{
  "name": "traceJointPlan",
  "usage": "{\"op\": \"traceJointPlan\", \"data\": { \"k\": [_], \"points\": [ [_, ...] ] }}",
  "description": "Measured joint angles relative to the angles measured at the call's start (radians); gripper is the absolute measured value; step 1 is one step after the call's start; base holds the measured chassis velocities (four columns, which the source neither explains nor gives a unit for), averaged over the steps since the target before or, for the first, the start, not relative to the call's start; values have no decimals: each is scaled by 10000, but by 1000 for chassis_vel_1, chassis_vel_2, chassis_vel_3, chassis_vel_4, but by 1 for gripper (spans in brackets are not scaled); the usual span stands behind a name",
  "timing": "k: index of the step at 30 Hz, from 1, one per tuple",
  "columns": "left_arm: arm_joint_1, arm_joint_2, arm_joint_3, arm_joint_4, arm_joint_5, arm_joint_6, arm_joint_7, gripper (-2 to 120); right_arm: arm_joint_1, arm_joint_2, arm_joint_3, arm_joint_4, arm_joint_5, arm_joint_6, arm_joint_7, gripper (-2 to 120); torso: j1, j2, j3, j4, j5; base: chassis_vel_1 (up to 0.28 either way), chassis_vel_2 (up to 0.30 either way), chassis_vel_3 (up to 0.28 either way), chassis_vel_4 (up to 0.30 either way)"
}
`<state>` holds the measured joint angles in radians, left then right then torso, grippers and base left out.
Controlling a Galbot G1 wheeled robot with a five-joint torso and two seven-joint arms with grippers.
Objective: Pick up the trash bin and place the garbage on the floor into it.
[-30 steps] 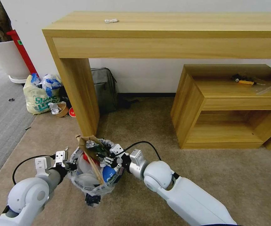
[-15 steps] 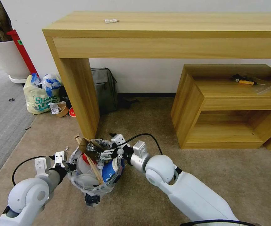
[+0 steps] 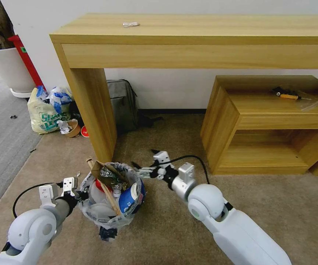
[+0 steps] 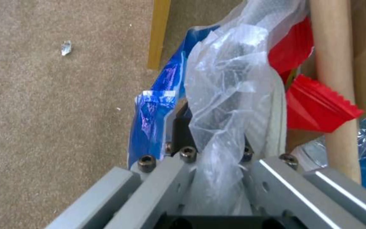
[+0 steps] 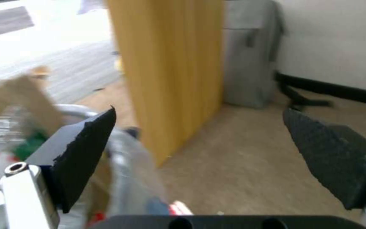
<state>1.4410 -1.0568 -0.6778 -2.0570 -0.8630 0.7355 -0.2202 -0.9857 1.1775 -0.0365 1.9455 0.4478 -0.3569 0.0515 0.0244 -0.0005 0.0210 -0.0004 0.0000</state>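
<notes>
The trash bin (image 3: 109, 215), lined with a crinkly clear bag, hangs low over the beige carpet floor (image 3: 173, 228). My left gripper (image 3: 80, 195) is shut on its near-left rim. The clamped bag (image 4: 225, 95) and black rim (image 4: 182, 127) show between the left gripper (image 4: 210, 143) jaws. Garbage fills the bin: a blue-white paper cup (image 3: 128, 198), a cardboard scrap (image 3: 100, 170), a wooden stick (image 3: 109, 197) and a red wrapper (image 4: 314, 105). My right gripper (image 3: 146, 160) hovers open and holds nothing just right of the bin; its black pads (image 5: 85, 149) stand wide apart.
The wooden desk's leg (image 3: 92, 110) stands right behind the bin. A grey backpack (image 3: 123, 105) leans under the desk. A low wooden shelf (image 3: 269, 121) is at the right. A yellowish shopping bag (image 3: 46, 110) and brown bowl (image 3: 72, 129) sit at the left.
My right gripper has drawn back out of the bin, away to the right, with its fingers spread. The blue-white cup still lies at the bin's right side. The left gripper has kept its hold.
</notes>
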Motion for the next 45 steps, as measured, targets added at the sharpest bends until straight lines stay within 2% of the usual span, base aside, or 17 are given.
{"op": "traceJointPlan", "data": {
  "k": [6,14,23,45],
  "points": [
    [79,-115,-129,-11,112,0,88,0,-1186,327,1417,16,-1087,320,3,100,0,0,0,-1,0,0,0,0,0],
    [117,-169,-173,-50,201,0,158,0,-2190,343,2241,324,-1450,416,-96,100,0,0,-1,-1,0,0,0,0,0],
    [165,-202,-164,-188,232,0,133,0,-2449,352,2606,450,-1543,504,-102,100,0,0,0,-1,0,34,31,-36,-40],
    [164,-154,-116,-125,240,0,136,0,-3086,522,2528,-34,-1631,445,6,100,0,-1,0,2,-3,192,194,-189,-184]
  ]
}}
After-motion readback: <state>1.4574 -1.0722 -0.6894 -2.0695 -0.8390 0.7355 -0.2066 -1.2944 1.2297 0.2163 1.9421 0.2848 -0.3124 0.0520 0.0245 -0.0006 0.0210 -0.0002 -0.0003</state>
